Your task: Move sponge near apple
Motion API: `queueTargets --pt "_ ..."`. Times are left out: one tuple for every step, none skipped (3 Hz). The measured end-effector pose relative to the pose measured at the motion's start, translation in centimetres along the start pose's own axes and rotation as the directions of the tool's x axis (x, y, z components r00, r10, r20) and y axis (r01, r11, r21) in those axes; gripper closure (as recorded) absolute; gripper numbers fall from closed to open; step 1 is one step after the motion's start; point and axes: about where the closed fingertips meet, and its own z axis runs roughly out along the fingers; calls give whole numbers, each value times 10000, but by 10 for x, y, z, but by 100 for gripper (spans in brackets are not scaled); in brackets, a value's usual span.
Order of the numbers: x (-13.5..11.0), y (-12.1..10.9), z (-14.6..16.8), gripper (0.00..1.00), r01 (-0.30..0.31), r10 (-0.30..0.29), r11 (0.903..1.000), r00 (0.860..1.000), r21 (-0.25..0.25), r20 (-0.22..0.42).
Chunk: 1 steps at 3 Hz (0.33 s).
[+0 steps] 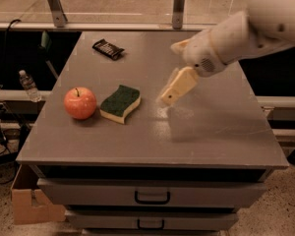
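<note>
The sponge [120, 103], dark green on top with pale yellow foam below, lies flat on the grey cabinet top [206, 136]. The orange-red apple [80, 103] with a short dark stem stands just left of it, a small gap between them. My gripper [170, 93] hangs above the surface to the right of the sponge, clear of it and holding nothing. Its pale fingers [178, 86] point down and left. The white arm reaches in from the upper right.
A dark candy bar wrapper [108, 48] lies at the back left of the cabinet top. Two drawers with handles [152, 197] are below the front edge. A water bottle [28, 85] and a cardboard box [32, 205] are on the floor at left.
</note>
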Motion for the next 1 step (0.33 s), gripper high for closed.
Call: queueTargets --pt "8 -8 -67 0 -509 331 9799 9950 1930 944"
